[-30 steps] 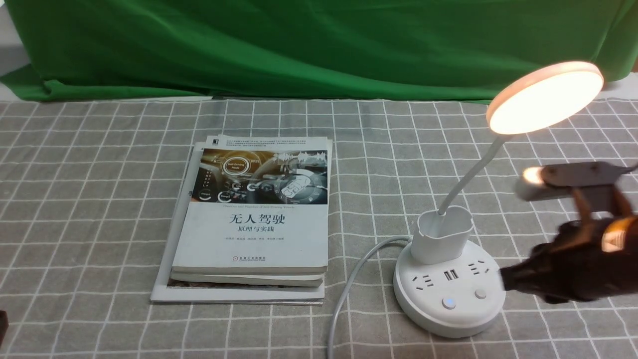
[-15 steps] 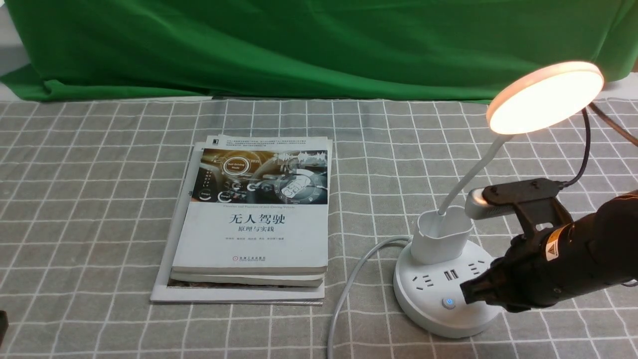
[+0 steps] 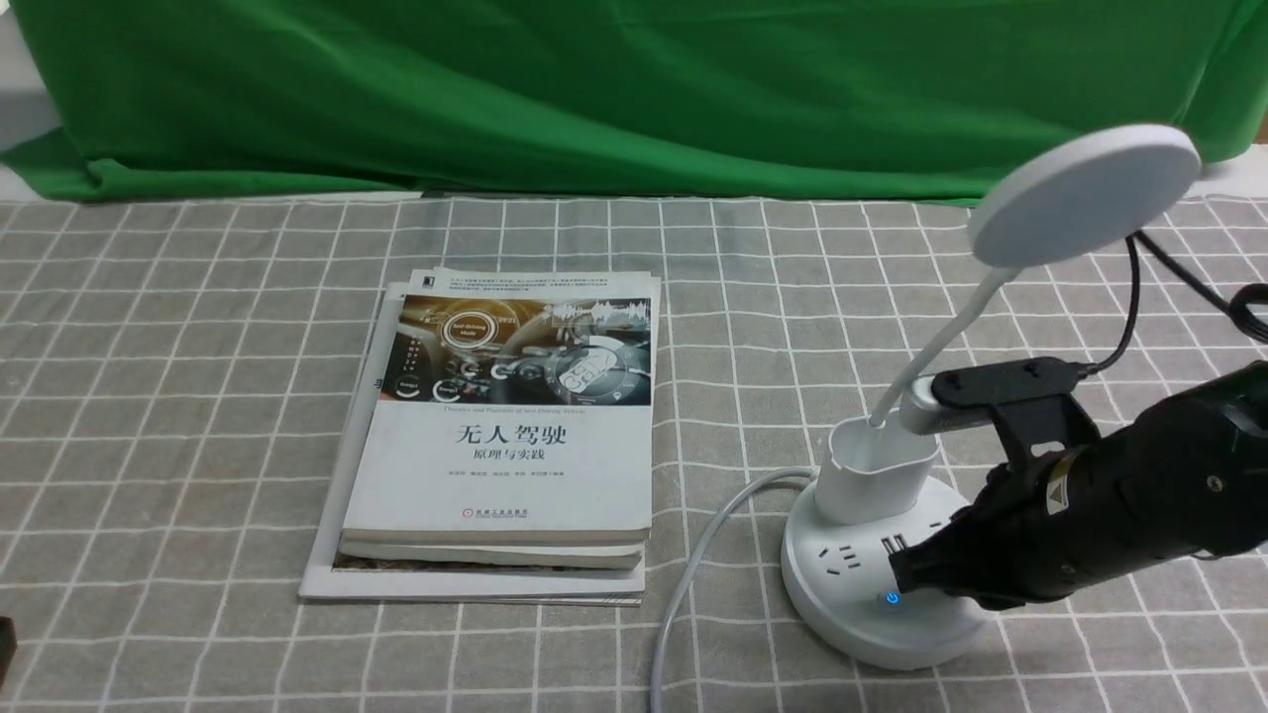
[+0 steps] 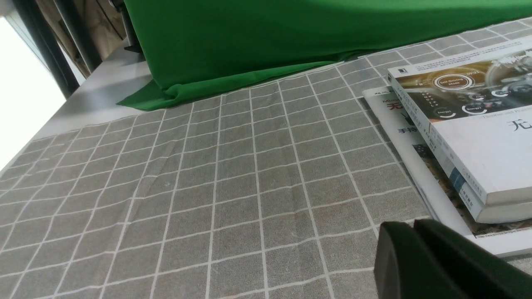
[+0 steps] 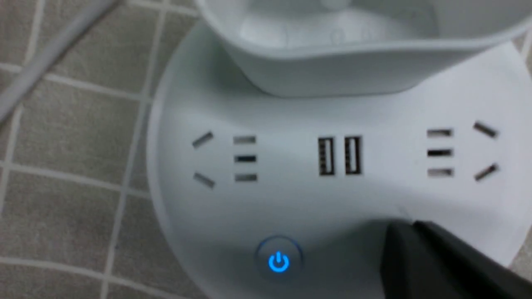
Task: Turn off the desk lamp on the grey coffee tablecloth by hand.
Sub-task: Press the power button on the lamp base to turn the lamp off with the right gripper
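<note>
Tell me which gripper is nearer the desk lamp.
The right. The right gripper is over the lamp's base; the left gripper is far off, beyond the books.

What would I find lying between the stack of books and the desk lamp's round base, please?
The white cord lies there, curving over the grey tablecloth, in the front view.

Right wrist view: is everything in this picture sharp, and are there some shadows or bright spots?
Right wrist view: the holder's rim and the cord look soft; the gripper's dark fingertips are blurred too, with a soft shadow beside them on the white base. The power symbol glows blue, the brightest spot.
</note>
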Motion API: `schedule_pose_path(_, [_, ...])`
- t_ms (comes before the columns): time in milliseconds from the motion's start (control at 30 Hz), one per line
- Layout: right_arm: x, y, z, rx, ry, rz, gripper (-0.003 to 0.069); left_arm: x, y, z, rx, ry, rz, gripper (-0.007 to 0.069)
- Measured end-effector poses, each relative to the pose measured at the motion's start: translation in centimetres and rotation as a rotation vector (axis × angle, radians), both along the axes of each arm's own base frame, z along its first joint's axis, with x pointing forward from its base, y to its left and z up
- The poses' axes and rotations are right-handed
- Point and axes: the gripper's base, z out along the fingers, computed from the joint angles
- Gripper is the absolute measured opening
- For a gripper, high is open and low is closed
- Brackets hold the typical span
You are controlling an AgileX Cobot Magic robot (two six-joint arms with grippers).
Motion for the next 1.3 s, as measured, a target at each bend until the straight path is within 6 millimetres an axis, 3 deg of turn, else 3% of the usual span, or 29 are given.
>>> schedule_pose_path(300, [-0.7, -0.3, 3.8, 0.045, -0.083, -0.009, 0.0035, 0.0, 0.0, 0.0, 0.0, 0.0, 0.0, 0.002])
schedule_pose_path(400, [-0.5, -0.3, 3.4, 0.041, -0.074, -0.009, 0.0035, 0.0, 0.0, 0.0, 0.0, 0.0, 0.0, 0.002])
schedule_pose_path(567, [-0.4, -0.2, -0.3, -0.001, 0.002, -0.009, 0.0037, 0.0, 0.0, 0.0, 0.0, 0.0, 0.0, 0.002])
schedule_pose_path(633, [-0.2, -0.1, -0.8, 0.002, 0.001, -0.013, 0.0037, 0.0, 0.0, 0.0, 0.0, 0.0, 0.0, 0.002])
schedule_pose_path(833, [-0.2, -0.1, -0.1, 0.023, -0.016, -0.034, 0.0037, 0.0, 0.0, 0.0, -0.001, -0.001, 0.0, 0.002])
schedule_pose_path(1100, [-0.5, -0.3, 3.7, 0.085, -0.136, -0.039, 0.0036, 0.0, 0.0, 0.0, -0.001, -0.001, 0.0, 0.002])
schedule_pose_path(1300, [-0.3, -0.2, 2.0, 0.061, -0.079, -0.049, 0.0035, 0.0, 0.0, 0.0, -0.001, -0.001, 0.0, 0.002])
